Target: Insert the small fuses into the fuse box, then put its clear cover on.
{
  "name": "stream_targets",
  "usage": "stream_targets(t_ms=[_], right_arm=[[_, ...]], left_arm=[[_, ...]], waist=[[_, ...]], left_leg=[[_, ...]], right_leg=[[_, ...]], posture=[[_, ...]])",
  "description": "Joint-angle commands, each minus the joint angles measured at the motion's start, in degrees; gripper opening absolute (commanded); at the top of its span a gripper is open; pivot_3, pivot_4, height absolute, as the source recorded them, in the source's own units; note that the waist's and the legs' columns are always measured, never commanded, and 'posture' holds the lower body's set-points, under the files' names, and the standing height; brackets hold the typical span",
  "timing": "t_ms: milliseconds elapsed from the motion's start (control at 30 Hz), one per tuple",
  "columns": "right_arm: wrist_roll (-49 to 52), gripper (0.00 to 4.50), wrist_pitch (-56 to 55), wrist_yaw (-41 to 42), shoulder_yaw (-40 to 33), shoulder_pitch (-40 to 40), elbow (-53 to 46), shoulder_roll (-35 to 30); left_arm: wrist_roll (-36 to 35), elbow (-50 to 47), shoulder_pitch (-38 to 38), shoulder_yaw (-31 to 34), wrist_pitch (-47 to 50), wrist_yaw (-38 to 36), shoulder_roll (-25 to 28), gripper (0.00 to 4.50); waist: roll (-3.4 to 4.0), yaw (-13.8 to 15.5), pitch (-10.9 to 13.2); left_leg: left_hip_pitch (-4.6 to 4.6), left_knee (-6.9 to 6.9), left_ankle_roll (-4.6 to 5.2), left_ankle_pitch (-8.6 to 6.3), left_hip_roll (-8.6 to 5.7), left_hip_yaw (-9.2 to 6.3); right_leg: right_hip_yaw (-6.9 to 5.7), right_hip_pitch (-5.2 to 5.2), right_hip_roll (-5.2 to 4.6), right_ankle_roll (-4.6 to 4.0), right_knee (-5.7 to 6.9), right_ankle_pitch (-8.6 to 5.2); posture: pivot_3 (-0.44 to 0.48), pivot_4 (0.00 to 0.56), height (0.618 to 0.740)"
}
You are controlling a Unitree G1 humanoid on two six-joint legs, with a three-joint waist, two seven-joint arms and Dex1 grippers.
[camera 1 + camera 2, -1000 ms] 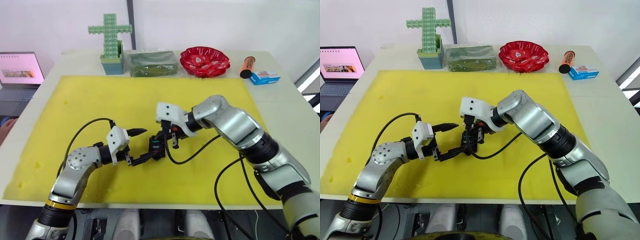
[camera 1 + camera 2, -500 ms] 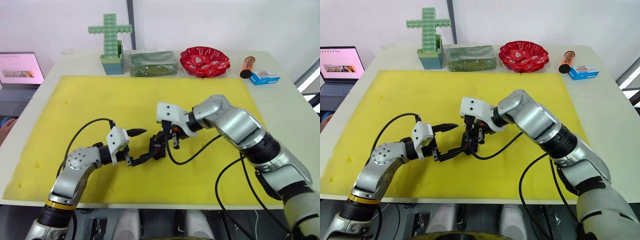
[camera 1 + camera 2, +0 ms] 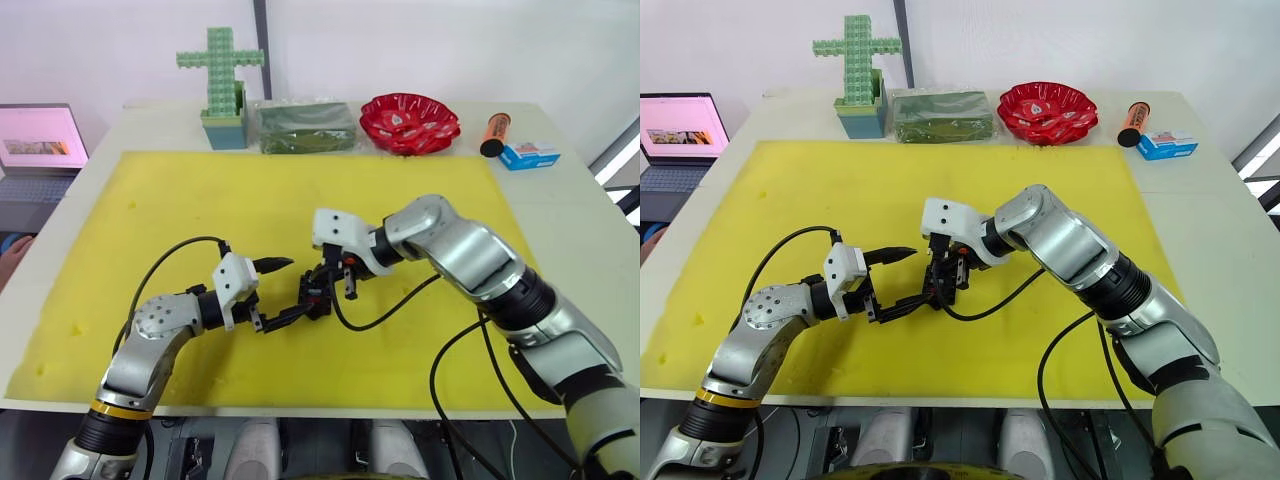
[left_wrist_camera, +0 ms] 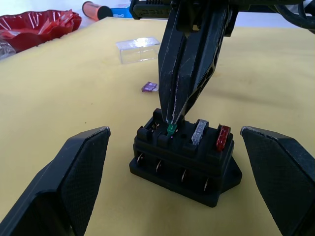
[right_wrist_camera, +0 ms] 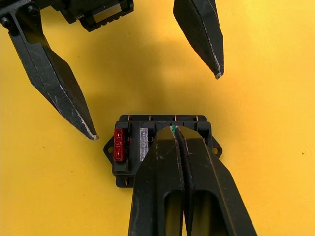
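The black fuse box sits on the yellow mat. A red fuse and a grey fuse stand in its slots. My right gripper is shut on the green fuse, holding it at a slot on top of the box. My left gripper is open, with one finger on each side of the box and not touching it. A purplish fuse lies loose on the mat beyond the box. The clear cover lies further back.
Along the table's far edge stand a green cross-shaped block, a wrapped green package, a red bowl, an orange tube and a blue box. A laptop sits off to the left.
My right forearm has sunk very slightly. Both grippers and the fuse box stay where they were.
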Motion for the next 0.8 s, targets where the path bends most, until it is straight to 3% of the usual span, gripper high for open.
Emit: stream_targets(t_ms=[33, 667, 800], right_arm=[[-1.3, 0.03, -1.1, -0.3, 0.7, 0.8, 1.1, -0.6], [-3.8, 0.03, -4.7, -1.5, 2.2, 6.9, 7.1, -0.8], [-0.8, 0.03, -4.6, -1.3, -2.0, 6.7, 4.7, 0.3]], left_arm=[[-0.3, -2.3, -0.1, 0.8, -0.3, 0.2, 0.5, 4.5], [-0.4, -2.2, -0.2, 0.8, -0.3, 0.3, 0.9, 4.5], [-0.6, -2.3, 0.0, 0.9, -0.2, 0.3, 1.0, 4.5]], waist=[[0.0, 0.0, 0.0], [0.0, 0.2, 0.0], [0.0, 0.2, -0.1]], left_leg=[[0.0, 0.0, 0.0, 0.0, 0.0, 0.0], [0.28, 0.0, -0.01, -0.01, 0.0, -0.03], [0.31, -0.01, -0.01, -0.01, -0.01, -0.04]], right_leg=[[0.0, 0.0, 0.0, 0.0, 0.0, 0.0], [-0.02, 0.1, -0.01, -0.01, -0.13, -0.01], [-0.03, 0.16, -0.02, -0.01, -0.24, -0.01]], posture=[[0.0, 0.15, 0.74], [0.0, 0.15, 0.74], [0.0, 0.15, 0.74]])
